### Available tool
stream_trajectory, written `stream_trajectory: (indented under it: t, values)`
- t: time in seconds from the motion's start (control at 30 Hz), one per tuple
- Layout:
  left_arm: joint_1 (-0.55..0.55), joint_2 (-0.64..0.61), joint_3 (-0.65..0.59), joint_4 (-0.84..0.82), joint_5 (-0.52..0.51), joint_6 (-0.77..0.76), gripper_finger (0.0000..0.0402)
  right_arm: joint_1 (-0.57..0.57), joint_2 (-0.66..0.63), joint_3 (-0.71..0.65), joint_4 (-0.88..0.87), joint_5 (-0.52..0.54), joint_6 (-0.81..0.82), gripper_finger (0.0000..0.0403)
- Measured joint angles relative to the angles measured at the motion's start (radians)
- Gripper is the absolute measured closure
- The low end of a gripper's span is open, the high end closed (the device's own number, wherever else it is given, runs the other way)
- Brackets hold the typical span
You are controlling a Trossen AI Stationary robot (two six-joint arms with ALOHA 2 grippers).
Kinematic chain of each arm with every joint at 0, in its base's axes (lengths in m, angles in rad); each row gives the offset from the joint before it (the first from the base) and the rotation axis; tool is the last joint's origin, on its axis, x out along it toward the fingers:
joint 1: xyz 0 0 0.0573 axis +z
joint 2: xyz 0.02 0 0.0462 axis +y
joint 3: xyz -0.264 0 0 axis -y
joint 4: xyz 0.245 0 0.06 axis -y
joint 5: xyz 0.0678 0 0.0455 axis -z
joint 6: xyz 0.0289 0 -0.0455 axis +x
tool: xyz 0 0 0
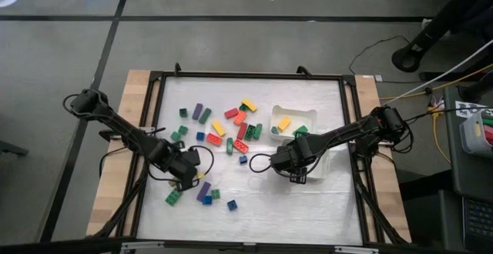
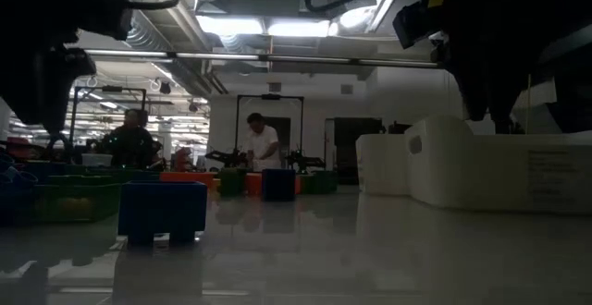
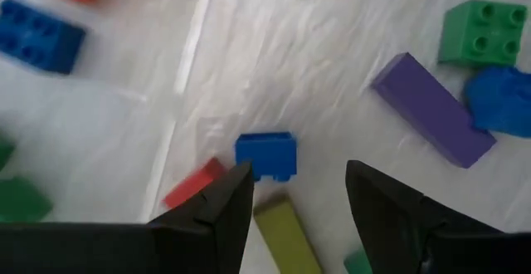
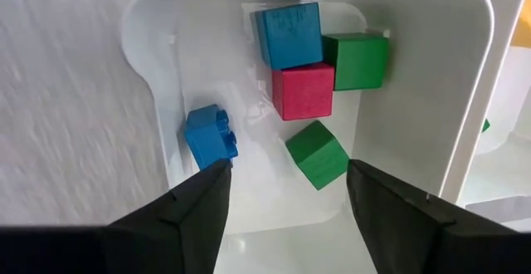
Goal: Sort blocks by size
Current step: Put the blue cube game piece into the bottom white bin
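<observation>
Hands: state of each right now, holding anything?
Left hand: open, empty, over the loose blocks near a small blue block.
Right hand: open, empty, above the white tray with short blocks.

A robotics lab: exposed ceiling ducts (image 2: 166,42), strip lights (image 2: 277,28), and people (image 2: 262,143) at benches behind the table (image 1: 146,85).

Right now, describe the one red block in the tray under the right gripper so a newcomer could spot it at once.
Start at the white tray that the right gripper hangs over with open fingers. Five short blocks lie in it, and the red block sits in the middle of the cluster, between a blue cube and two green cubes. It is the only red one there.
</observation>
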Motion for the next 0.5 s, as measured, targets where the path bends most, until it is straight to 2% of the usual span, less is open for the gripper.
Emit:
stream_trajectory:
  t: [0.27, 0.5]
  values:
    - [0.000, 0.001, -0.080, 0.064, -0.022, 0.024, 0.0221, 0.000, 0.000, 0.000, 0.000, -0.001, 0.000, 0.0162]
    - [0.001, 0.001, -0.084, 0.065, -0.062, 0.024, 0.0221, 0.000, 0.000, 0.000, 0.000, -0.001, 0.000, 0.0162]
